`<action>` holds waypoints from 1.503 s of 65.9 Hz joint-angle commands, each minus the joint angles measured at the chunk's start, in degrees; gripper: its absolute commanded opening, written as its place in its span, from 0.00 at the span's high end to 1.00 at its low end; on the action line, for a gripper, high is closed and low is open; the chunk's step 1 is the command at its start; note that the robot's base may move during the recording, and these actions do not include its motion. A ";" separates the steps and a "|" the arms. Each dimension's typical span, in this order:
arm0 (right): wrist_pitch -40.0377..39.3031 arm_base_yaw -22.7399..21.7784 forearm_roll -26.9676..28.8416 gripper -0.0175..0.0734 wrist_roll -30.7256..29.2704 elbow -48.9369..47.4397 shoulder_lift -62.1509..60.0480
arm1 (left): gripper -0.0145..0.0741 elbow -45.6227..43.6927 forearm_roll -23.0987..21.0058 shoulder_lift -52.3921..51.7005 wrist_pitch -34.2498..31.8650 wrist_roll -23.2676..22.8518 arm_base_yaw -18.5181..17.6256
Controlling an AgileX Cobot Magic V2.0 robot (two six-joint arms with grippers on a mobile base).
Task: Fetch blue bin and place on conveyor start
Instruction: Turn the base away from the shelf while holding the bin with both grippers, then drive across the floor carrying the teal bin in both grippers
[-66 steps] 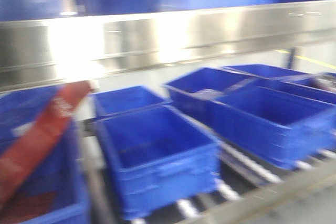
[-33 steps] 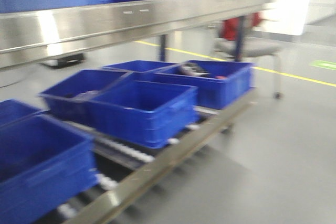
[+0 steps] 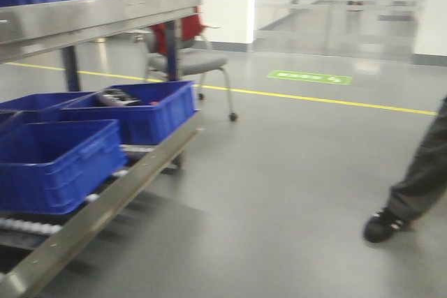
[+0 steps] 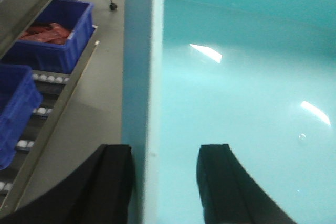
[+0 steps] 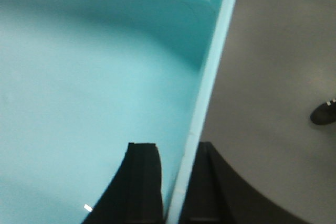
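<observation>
The blue bin (image 4: pixel 236 77) fills both wrist views, its smooth turquoise inside (image 5: pixel 79 66) facing up, with grey floor showing past its walls. My left gripper (image 4: pixel 165 150) straddles the bin's left wall, one finger outside and one inside, open around it. My right gripper (image 5: pixel 176 148) is shut on the right rim, which passes tightly between its two black fingers. In the front view neither the bin nor the grippers show. The conveyor start is out of view.
A steel roller rack (image 3: pixel 105 200) with dark blue ribbed bins (image 3: pixel 56 158) stands at the left under a steel shelf rail (image 3: pixel 91 19). Behind it is a grey chair (image 3: pixel 188 61). A person's leg and shoe (image 3: pixel 384 225) stand at the right on grey floor with a yellow line (image 3: pixel 314 99).
The front view has swung right: the rack and dark blue bins slid to the left edge, and the floor, chair and a person's leg came into view.
</observation>
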 commanded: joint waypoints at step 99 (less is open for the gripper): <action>-1.90 -0.97 -3.99 0.98 -1.81 -0.45 -1.08 | 0.96 -0.45 2.23 -1.21 -1.82 1.79 0.40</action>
